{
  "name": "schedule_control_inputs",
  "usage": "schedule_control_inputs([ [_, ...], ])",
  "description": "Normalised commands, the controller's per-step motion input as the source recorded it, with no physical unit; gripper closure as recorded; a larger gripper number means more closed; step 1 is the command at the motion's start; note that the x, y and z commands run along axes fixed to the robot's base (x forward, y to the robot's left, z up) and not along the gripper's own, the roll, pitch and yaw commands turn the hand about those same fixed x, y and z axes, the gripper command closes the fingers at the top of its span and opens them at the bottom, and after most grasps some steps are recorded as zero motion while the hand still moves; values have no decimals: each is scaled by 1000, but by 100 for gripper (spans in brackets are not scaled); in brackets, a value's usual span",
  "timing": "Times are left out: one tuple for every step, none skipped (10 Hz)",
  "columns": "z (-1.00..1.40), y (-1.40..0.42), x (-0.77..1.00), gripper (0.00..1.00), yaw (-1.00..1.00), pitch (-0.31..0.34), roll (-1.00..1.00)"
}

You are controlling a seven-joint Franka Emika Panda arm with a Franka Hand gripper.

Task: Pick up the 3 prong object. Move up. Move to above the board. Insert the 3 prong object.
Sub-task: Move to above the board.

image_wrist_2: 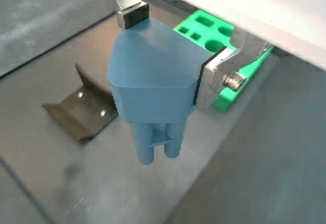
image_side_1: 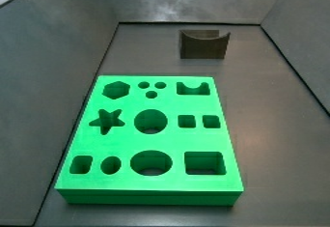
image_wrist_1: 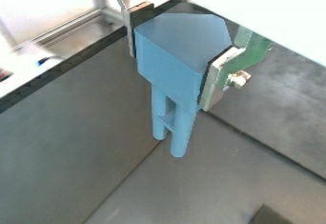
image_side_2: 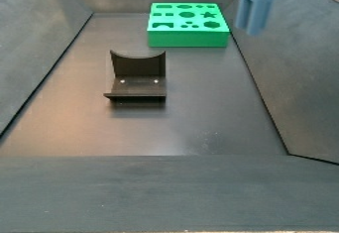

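end effector (image_wrist_2: pixel 166 45) grasping 3 prong object (image_wrist_2: pixel 152 90), raised off floor, board (image_wrist_2: pixel 204 32) edge beside, fixture (image_side_2: pixel 137 76) apart

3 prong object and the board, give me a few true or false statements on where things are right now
1. The gripper holds the 3 prong object by its wide top block. True.
2. The prongs already sit in the board's holes. False: in a side view the piece hangs high, beside the board, clear of it.
3. The prongs point down. True.
4. The board has a star cutout. True.
5. The dark brown block lies on the board. False: it sits on the floor, apart from it.
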Motion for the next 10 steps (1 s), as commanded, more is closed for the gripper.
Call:
schedule_control_inputs([
  [128,-1000,318,100,215,63,17],
  [131,-1000,325,100,110,82,11],
  [132,-1000,336,100,44,97,-2],
  [133,-1000,342,100,28,114,16],
  [136,-1000,347,100,28,115,10],
  [138,-1000,359,100,17,110,-14],
  [142,-1000,360,100,14,105,2],
  [145,-1000,376,100,9,106,7],
  [145,-1000,390,100,13,111,1],
  [154,-1000,413,100,10,123,12],
])
